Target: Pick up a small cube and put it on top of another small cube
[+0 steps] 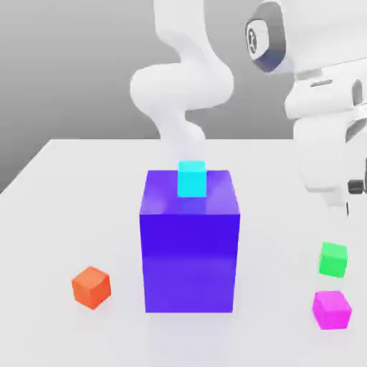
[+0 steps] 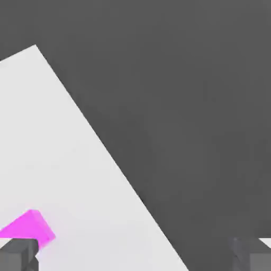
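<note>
Magenta cube [image 1: 332, 310] nr green cube [image 1: 333, 259], gap btwn; end effector [image 2: 135, 255] spread, over tbl edge [image 2: 106, 151].

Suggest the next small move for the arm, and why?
Probably shift the open gripper over the magenta cube, before descending: the cube sits beside one finger, not between the two, over the white table.

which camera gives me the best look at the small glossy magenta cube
The exterior view: the small glossy magenta cube appears whole there, on the white table near the small bright green cube. The hand view shows it cut off, partly behind a fingertip.
</note>
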You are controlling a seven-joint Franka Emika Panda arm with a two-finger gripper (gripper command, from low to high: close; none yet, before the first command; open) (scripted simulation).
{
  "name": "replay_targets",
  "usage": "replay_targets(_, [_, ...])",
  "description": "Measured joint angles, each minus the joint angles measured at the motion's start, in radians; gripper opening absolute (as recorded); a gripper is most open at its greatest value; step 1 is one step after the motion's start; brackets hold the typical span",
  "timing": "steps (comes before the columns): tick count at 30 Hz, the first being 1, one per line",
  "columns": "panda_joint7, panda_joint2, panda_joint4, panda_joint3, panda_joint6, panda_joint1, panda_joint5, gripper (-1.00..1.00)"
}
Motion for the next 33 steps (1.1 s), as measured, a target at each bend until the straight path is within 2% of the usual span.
replay_targets(4, [-0.108,0.14,-0.025,0.023,0.062,0.057,-0.044,0.0])
replay_targets(9, [-0.179,0.311,-0.047,0.036,0.147,0.103,-0.16,0.0])
replay_targets(13, [-0.177,0.457,-0.023,0.03,0.257,0.112,-0.183,0.0])
replay_targets(14, [-0.177,0.481,-0.019,0.03,0.276,0.112,-0.183,-1.0])
replay_targets(21, [-0.177,0.48,-0.019,0.03,0.274,0.112,-0.184,-1.0])
replay_targets(26, [-0.184,0.321,-0.054,0.041,0.15,0.108,-0.172,-1.0])
replay_targets(33, [-0.131,0.092,-0.216,0.16,0.078,0.235,-0.126,-1.0])
